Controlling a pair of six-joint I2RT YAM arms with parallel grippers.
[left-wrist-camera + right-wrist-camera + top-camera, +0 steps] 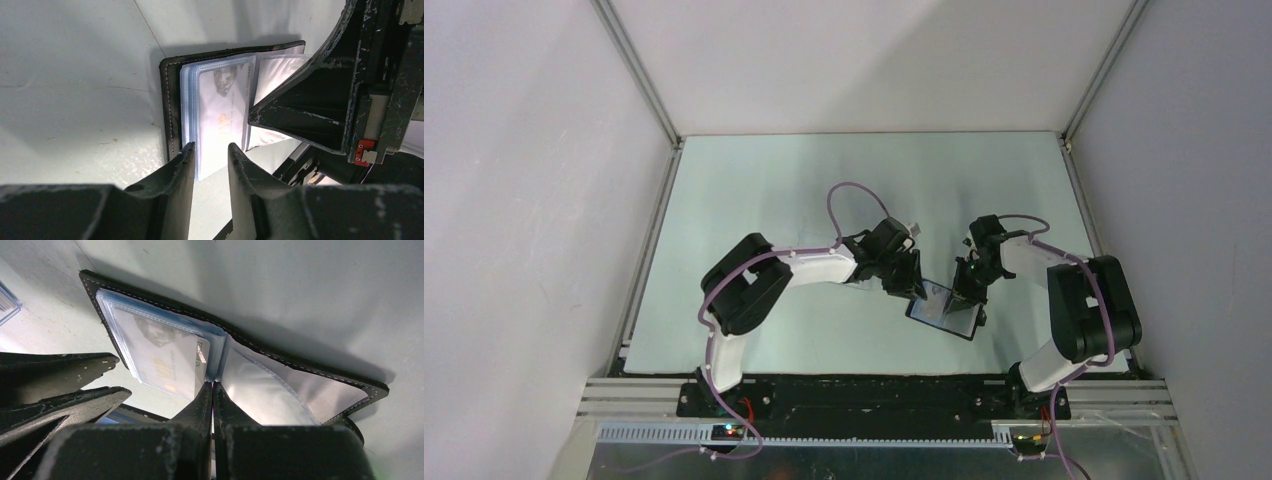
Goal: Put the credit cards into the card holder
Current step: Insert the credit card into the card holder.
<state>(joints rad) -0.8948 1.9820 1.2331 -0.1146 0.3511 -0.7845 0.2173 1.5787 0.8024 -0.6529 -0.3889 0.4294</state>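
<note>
The black card holder (944, 312) lies open on the table between the two arms, with clear pale sleeves inside. A whitish credit card (220, 105) with a portrait and an orange mark sits in the top sleeve of the left half; it also shows in the right wrist view (165, 357). My left gripper (211, 147) is open, with its fingertips either side of the near edge of that sleeve stack. My right gripper (213, 385) is shut, its tips at the centre fold of the holder (300, 372). No loose cards show.
The corner of a clear, bluish-edged thing (7, 302) shows at the far left of the right wrist view. The right gripper's fingers (300, 110) reach in close beside the left gripper. Metal frame rails (639, 270) border the pale table.
</note>
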